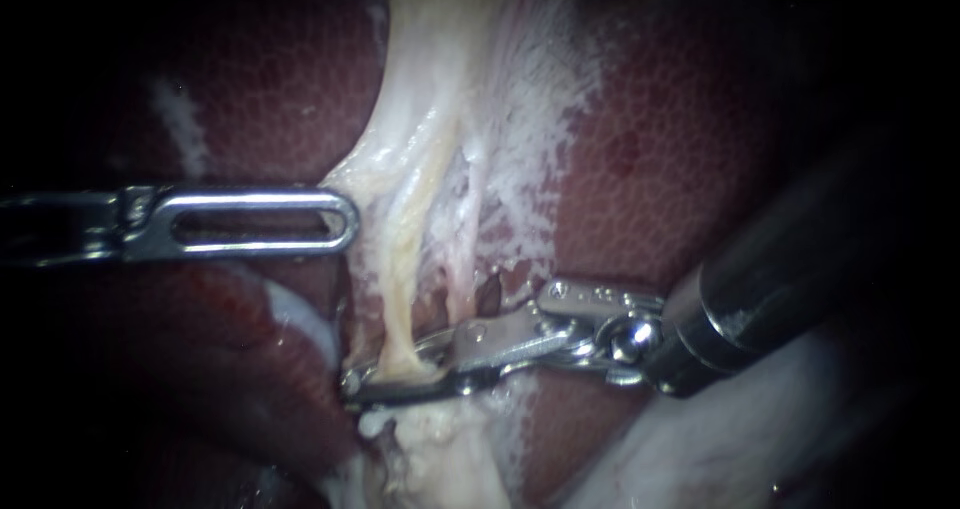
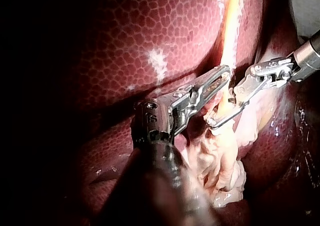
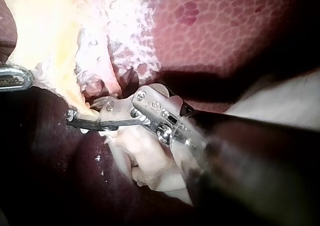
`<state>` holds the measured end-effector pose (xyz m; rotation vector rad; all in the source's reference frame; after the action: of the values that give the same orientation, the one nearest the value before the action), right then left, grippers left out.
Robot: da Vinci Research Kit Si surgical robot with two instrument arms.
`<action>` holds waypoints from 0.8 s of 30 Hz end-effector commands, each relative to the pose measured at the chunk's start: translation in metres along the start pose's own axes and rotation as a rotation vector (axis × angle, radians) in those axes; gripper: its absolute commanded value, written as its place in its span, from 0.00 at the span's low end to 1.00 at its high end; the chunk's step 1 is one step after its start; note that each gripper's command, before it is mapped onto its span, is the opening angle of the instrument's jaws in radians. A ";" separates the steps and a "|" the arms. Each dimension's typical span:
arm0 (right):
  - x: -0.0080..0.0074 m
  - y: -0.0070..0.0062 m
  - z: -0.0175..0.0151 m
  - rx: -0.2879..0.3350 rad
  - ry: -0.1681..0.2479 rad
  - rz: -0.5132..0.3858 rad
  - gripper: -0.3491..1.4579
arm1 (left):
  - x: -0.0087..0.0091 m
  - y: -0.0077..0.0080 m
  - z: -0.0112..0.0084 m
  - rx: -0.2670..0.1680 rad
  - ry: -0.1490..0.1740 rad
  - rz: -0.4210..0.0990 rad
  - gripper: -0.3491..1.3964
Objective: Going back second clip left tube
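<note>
The one yellowish left tube (image 1: 405, 269) runs down the pale tissue between the liver's (image 1: 650, 169) two dark lobes. Of the two instruments, the right instrument (image 1: 355, 387) straddles the tube's lower end, its jaws narrowly apart. The left instrument (image 1: 340, 219) lies level, jaws together, tip touching the pale tissue's edge.

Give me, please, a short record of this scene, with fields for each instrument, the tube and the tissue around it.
left instrument: tip rests against the pale tissue, beside the tube
right instrument: jaws open, set astride the tube
tube: pale yellow, runs down through the pale tissue and passes between the right instrument's jaws
liver: dark red, mottled, on both sides of the pale tissue
</note>
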<state>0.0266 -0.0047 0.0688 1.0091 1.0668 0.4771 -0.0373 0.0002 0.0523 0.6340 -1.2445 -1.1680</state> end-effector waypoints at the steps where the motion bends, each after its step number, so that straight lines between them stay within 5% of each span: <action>1: 0.0000 0.0000 0.0000 0.000 0.000 0.000 0.00 | 0.0000 0.0000 0.0000 0.000 0.000 0.000 0.00; 13: 0.0001 0.0000 0.0002 0.000 0.001 0.000 0.00 | 0.0000 0.0000 0.0000 0.000 0.000 0.000 0.00; 16: 0.0002 0.0000 0.0004 -0.001 0.001 -0.006 0.19 | 0.0000 0.0000 0.0000 0.000 0.000 0.000 0.00; 19: 0.0006 0.0000 0.0010 -0.003 -0.002 -0.123 0.40 | 0.0000 0.0000 0.0000 -0.001 0.000 0.000 0.00; 24: 0.0011 0.0003 0.0018 -0.001 0.001 -0.263 0.49 | 0.0000 -0.0001 0.0000 -0.001 0.000 0.000 0.00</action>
<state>0.0288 -0.0046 0.0688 0.8405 1.1854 0.2534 -0.0374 0.0001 0.0523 0.6334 -1.2440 -1.1687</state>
